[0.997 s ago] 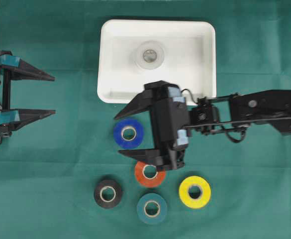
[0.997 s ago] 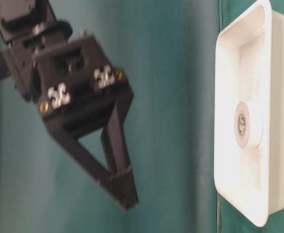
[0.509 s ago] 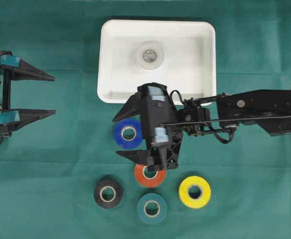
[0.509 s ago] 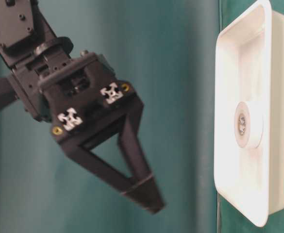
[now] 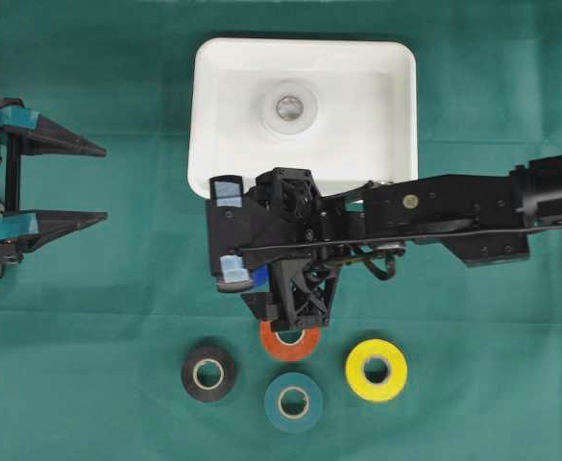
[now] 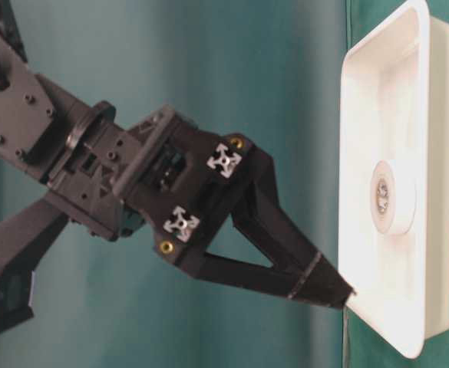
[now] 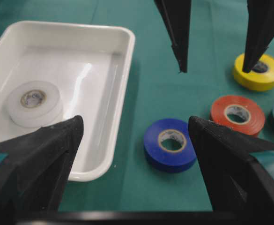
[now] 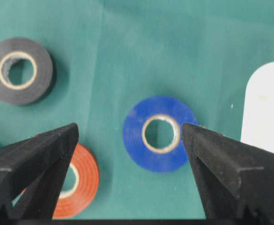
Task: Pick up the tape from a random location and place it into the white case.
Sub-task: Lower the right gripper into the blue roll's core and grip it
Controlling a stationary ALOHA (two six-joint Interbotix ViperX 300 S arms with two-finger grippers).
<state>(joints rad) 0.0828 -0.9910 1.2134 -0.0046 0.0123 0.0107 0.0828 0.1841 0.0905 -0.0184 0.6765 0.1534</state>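
My left gripper (image 5: 103,182) is idling at the left edge, jaws spread. My right gripper (image 8: 129,133) is hanging above the blue tape (image 8: 159,133), jaws spread wide to either side of it, gripping nothing. The white case (image 5: 396,115) is sitting just beyond, holding a white tape roll (image 5: 289,107).

Right arm (image 5: 453,202) stretched in from three o'clock across the middle of the overhead view, wrist pitched steeply down, right gripper (image 8: 129,136) pointing at the table with jaws spread wide, nothing between them. Left gripper (image 5: 98,182) parked at nine o'clock, level, tips toward three o'clock, jaws wide apart, holding nothing.
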